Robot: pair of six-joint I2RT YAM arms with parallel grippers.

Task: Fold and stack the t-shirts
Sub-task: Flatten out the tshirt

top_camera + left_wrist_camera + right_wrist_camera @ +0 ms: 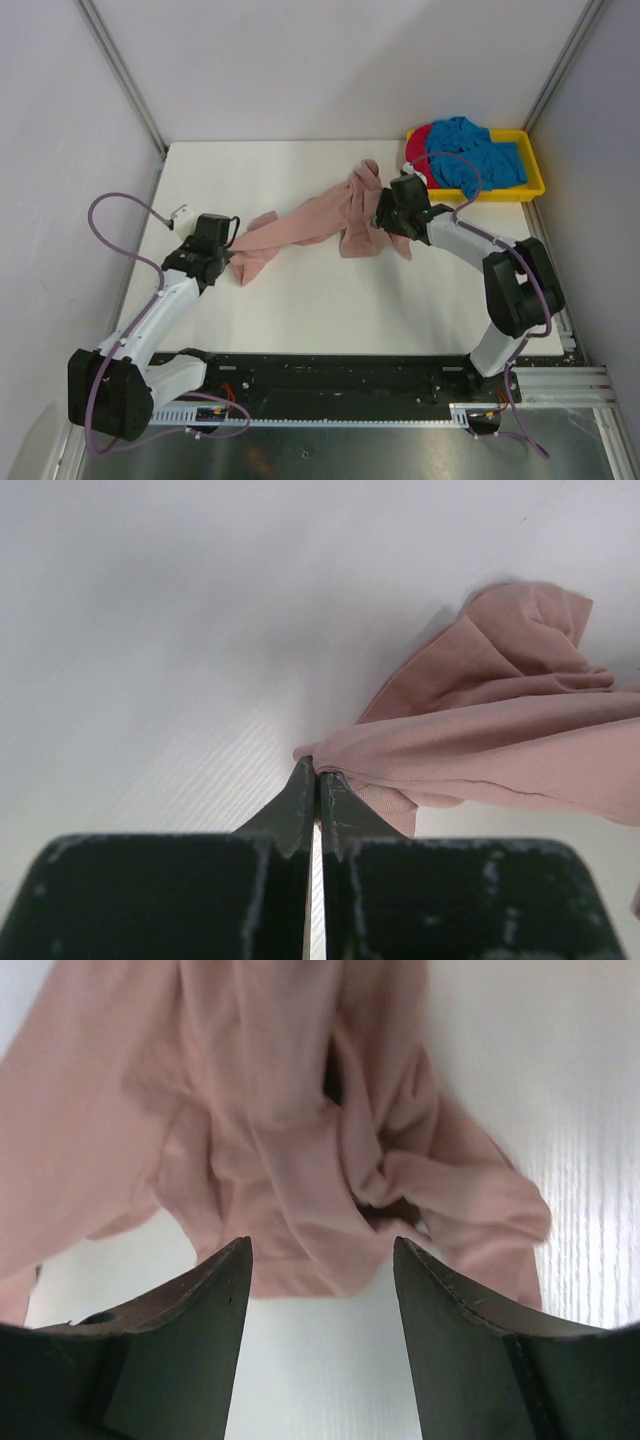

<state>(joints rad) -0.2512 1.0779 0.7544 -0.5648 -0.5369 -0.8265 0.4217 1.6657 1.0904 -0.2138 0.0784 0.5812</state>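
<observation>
The left pincer (317, 778) is pinched tight on an edge of the pink t-shirt (310, 220). The right pincer (320, 1255) has its fingers apart, just over the shirt's bunched end. The shirt lies long and crumpled on the white bench (300, 300). A blue t-shirt (480, 160) and a red t-shirt (417, 145) sit in the yellow tray (537, 180).

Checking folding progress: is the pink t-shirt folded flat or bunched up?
Bunched up, not folded: the pink t-shirt stretches as a twisted, wrinkled strip across the table, one end pinched in the left gripper.
</observation>
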